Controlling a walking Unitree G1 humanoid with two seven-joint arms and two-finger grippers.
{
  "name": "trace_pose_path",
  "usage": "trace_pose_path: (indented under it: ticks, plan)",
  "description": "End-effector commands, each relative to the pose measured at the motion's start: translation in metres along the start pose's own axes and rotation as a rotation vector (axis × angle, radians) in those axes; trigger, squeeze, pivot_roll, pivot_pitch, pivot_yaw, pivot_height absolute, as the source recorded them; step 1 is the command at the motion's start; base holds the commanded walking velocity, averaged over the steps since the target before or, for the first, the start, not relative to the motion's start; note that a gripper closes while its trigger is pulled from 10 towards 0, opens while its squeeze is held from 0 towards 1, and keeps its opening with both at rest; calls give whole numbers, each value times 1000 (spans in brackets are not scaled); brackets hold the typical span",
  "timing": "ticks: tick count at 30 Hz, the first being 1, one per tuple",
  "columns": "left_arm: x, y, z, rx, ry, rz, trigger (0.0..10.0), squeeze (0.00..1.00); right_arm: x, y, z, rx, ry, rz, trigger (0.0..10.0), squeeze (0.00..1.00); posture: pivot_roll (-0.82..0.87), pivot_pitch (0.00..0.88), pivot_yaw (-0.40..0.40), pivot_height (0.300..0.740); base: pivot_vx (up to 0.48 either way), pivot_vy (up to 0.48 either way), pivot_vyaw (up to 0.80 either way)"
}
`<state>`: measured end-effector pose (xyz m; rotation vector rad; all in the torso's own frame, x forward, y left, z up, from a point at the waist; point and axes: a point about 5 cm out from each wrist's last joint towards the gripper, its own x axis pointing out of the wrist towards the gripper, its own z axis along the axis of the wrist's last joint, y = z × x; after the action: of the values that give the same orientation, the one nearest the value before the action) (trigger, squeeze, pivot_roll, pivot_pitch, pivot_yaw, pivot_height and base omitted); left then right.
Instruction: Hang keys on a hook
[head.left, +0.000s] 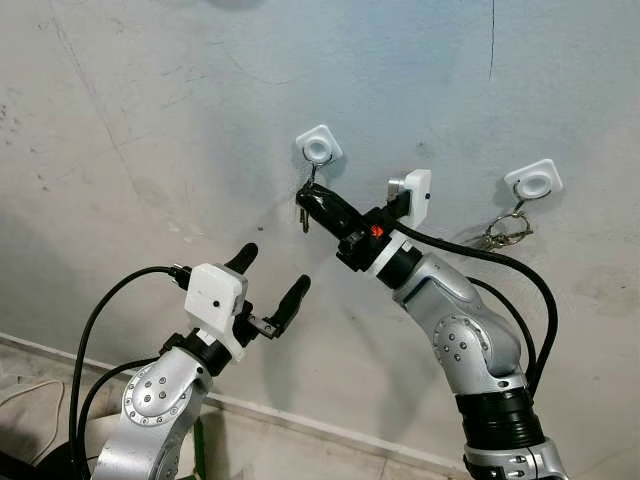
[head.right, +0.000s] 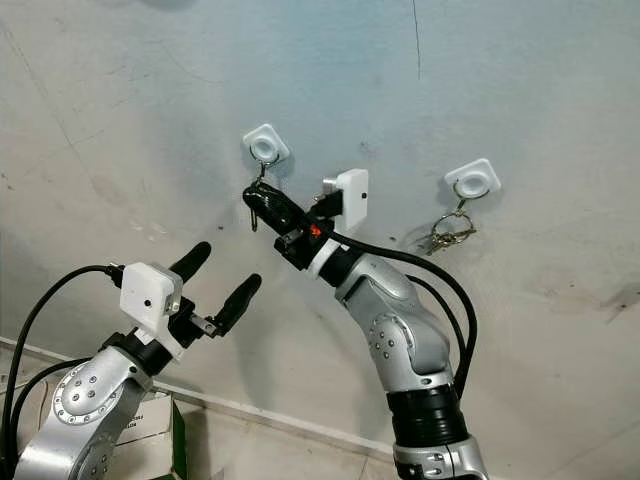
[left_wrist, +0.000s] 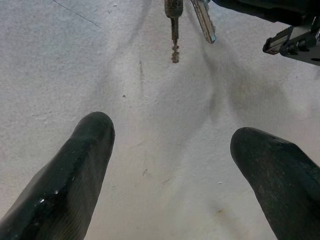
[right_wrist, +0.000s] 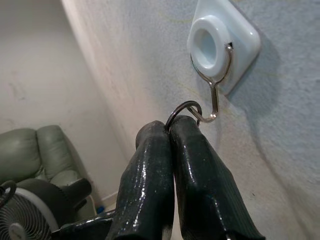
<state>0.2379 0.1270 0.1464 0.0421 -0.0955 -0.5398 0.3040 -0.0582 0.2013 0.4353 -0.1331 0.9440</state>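
Grey wall with two white hooks

The rough grey wall (head.left: 150, 120) carries a white hook (head.left: 318, 148) with a key ring on its wire, and well to its right another white hook (head.left: 533, 181) with a hanging bunch of keys (head.left: 505, 234).

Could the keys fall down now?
Maybe. The right gripper pinches the key ring right at the tip of the left hook; I cannot tell if the ring is fully over it, so letting go might drop the keys. Pulling sideways might also tug the hook's white pad off the wall.
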Motion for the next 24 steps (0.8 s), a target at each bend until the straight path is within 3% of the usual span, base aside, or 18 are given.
trace_pose_path:
  ticks: [1,17,21,24]
  plan:
    - [-1,1,-1,8,8,6,10000,0,-3,-2,-11,13,54,-30,10000,0,135,0,30,740,0,0,0]
    - [-1,1,-2,4,12,8,10000,0,0,-4,-21,54,43,-158,10000,0,135,0,29,740,0,0,0]
    - [0,1,-2,6,13,6,10000,0,1,-8,-20,28,47,-203,10000,0,138,0,31,740,0,0,0]
    - [-1,1,-2,5,12,4,10000,0,0,-15,-22,-56,93,-279,10000,0,135,0,32,740,0,0,0]
